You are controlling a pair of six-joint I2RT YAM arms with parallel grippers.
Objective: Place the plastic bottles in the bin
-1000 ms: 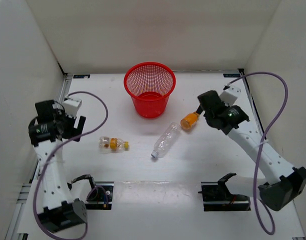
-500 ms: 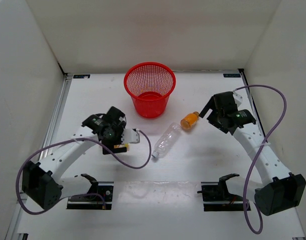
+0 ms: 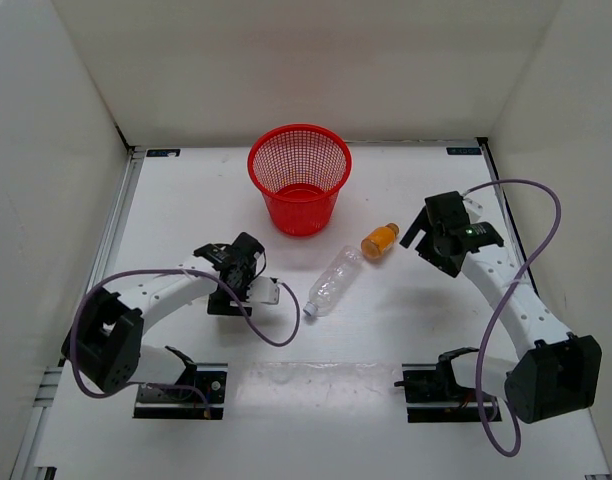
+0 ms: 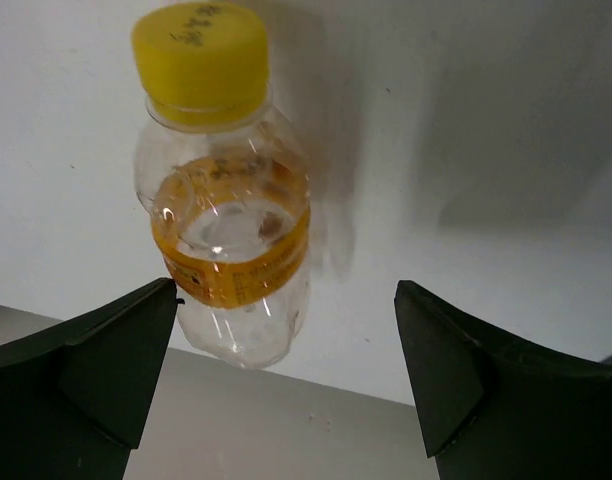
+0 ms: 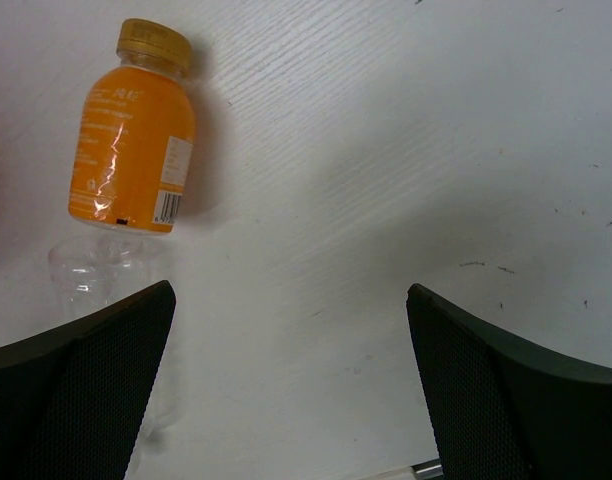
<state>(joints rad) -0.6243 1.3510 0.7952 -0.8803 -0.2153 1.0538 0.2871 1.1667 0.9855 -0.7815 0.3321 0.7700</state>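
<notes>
The short clear bottle (image 4: 226, 200), with an orange band and yellow cap, lies on the white table, its base just inside my open left gripper (image 4: 286, 370), close to the left finger. In the top view my left gripper (image 3: 236, 293) covers this bottle. The stubby orange bottle (image 3: 379, 240) lies right of the red mesh bin (image 3: 299, 178). My right gripper (image 3: 418, 238) is open and empty, just right of the orange bottle (image 5: 134, 140), not touching it. The long clear bottle (image 3: 333, 281) lies at mid-table; part of it shows in the right wrist view (image 5: 96, 275).
White walls enclose the table on three sides. The left arm's purple cable (image 3: 271, 325) loops over the table near the long bottle's cap. Two black stands (image 3: 441, 390) sit at the near edge.
My left arm swung in from the far left and came down over the short bottle. My right gripper came down, staying near the orange bottle.
</notes>
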